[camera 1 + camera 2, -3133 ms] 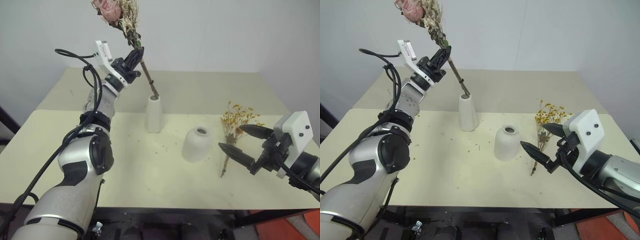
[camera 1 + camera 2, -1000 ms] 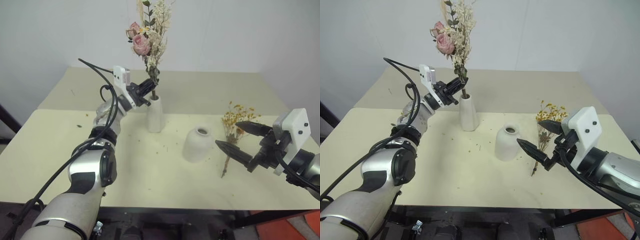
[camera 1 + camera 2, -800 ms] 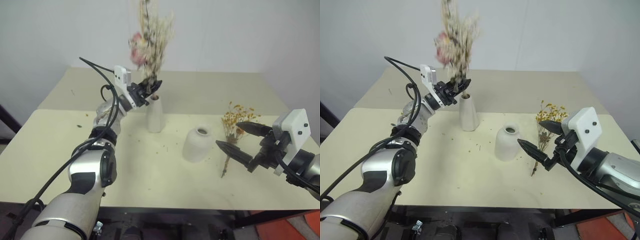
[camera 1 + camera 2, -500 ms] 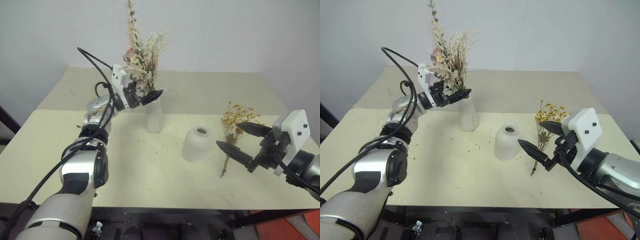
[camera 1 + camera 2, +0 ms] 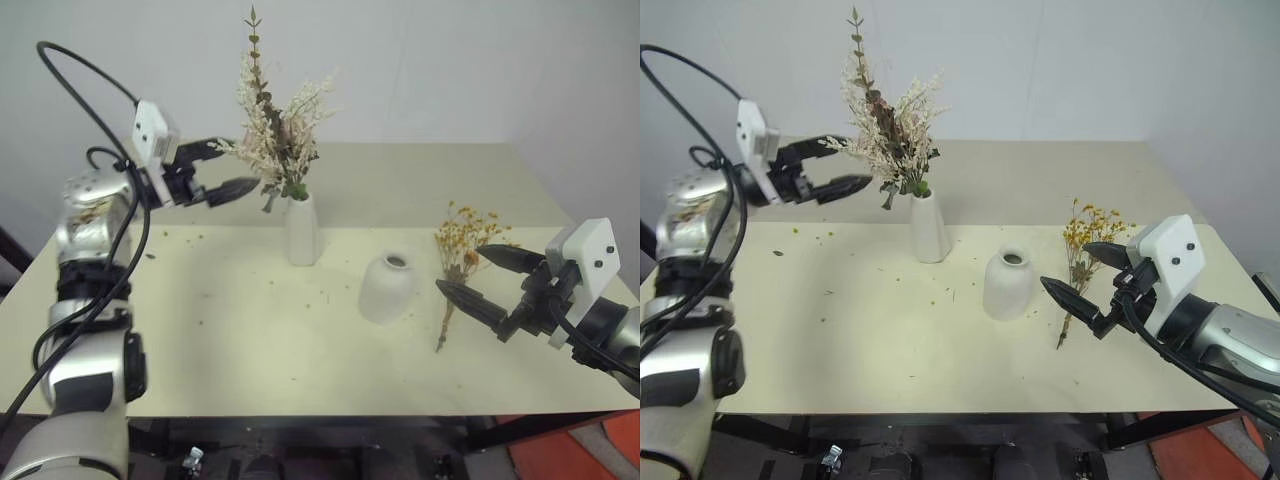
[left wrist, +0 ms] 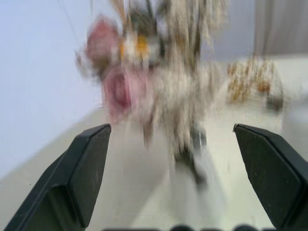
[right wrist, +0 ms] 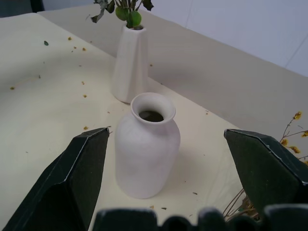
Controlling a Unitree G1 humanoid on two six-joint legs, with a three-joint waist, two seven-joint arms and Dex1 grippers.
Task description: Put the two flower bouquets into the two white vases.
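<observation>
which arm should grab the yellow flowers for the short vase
Right. The right gripper is open right beside the yellow bouquet lying on the table, near the empty short vase. The left gripper is across by the rose bouquet.

Left arm [image 5: 90,300]: silver-grey rounded shells w/ black joint rings; black cables [image 5: 70,60] loop off it. White boxy block [image 5: 152,128] w/ small dark marks at wrist, black gripper [image 5: 215,170] w/ two tapered, pointed black fingers. Right arm [image 5: 1240,335]: silver-grey, black cable alongside, white angular block [image 5: 1175,262] w/ two dark round screw spots, same black gripper [image 5: 1085,272], ridged finger edges.
</observation>
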